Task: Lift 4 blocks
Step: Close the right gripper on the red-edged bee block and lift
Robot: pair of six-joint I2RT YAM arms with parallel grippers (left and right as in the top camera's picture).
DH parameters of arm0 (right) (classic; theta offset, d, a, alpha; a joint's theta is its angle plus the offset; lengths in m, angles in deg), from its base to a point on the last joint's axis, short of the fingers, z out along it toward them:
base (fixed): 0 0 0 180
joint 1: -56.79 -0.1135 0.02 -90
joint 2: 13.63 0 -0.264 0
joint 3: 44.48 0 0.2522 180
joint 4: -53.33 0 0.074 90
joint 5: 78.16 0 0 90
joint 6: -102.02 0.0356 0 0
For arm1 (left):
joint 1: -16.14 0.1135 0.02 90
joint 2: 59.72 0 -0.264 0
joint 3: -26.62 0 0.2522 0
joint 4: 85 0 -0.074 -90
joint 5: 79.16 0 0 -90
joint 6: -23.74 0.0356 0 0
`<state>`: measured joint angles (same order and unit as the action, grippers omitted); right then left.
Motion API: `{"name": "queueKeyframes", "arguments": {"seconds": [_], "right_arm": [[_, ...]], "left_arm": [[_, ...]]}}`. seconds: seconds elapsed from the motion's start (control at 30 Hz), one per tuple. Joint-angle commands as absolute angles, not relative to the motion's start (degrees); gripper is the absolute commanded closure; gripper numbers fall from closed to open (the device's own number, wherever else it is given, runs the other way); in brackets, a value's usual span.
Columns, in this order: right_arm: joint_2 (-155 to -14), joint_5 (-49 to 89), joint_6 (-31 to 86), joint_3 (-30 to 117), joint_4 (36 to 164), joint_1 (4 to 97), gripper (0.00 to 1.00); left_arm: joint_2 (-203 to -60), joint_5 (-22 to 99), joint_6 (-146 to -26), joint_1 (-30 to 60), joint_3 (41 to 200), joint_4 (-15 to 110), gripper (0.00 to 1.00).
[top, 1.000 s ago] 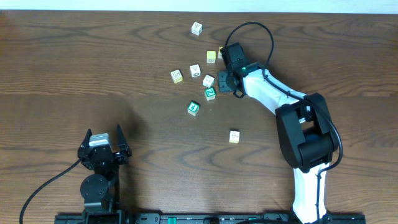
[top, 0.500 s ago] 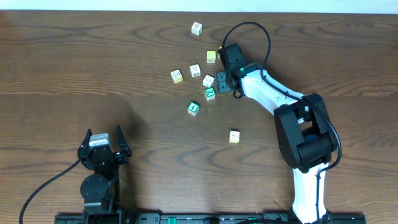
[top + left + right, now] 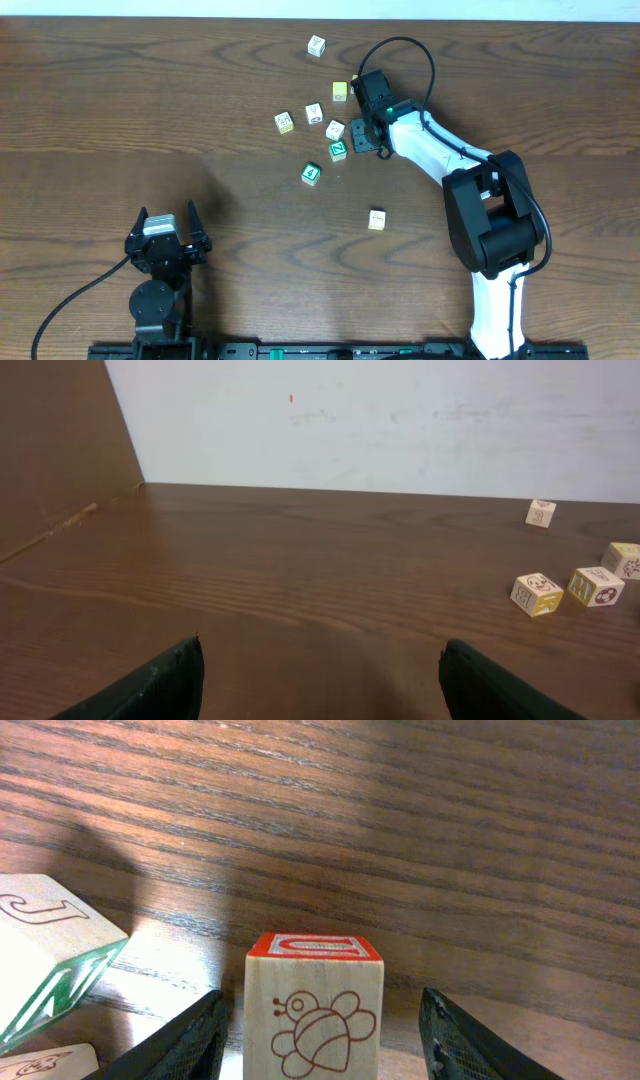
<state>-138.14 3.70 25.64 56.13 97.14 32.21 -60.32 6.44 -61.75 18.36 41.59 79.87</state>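
Note:
Small wooden blocks lie scattered on the brown table. A green block with a white N (image 3: 338, 150) and a second green block (image 3: 311, 173) sit just left of my right gripper (image 3: 365, 135). A pale cream block (image 3: 377, 219) lies apart, nearer the front. In the right wrist view my right gripper (image 3: 322, 1010) stands open around a block with a red top edge and a bee drawing (image 3: 313, 1015); there is a clear gap to the right finger. A green-edged block (image 3: 45, 955) lies to its left. My left gripper (image 3: 167, 213) (image 3: 320, 655) is open with nothing between its fingers.
A yellow block (image 3: 340, 91), a yellowish block (image 3: 285, 122) and white-faced blocks (image 3: 314, 113) (image 3: 335, 129) crowd round the right gripper. One white block (image 3: 316, 45) lies near the far edge. The left wrist view shows several blocks (image 3: 537, 594) at its right and a white wall behind.
My right gripper has shifted slightly at the cluster and its jaws have changed width a little. The blocks and the left arm have not moved.

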Motion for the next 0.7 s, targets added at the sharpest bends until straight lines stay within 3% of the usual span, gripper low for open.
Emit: {"name": "queueKeyframes", "arguments": {"seconds": [0.0, 0.47, 0.67], "right_arm": [[-136.1, 2.6, 27.2, 57.0, 97.3, 32.0, 0.41], [-136.1, 2.7, 27.2, 61.3, 97.9, 31.9, 0.41], [-136.1, 2.7, 27.2, 61.4, 99.6, 31.9, 0.50]], "left_arm": [[-60.1, 5.7, -62.0, 18.6, 40.6, 77.4, 0.24], [-60.1, 5.7, -62.0, 18.6, 40.6, 77.4, 0.25], [-60.1, 5.7, -62.0, 18.6, 40.6, 77.4, 0.24]]}}
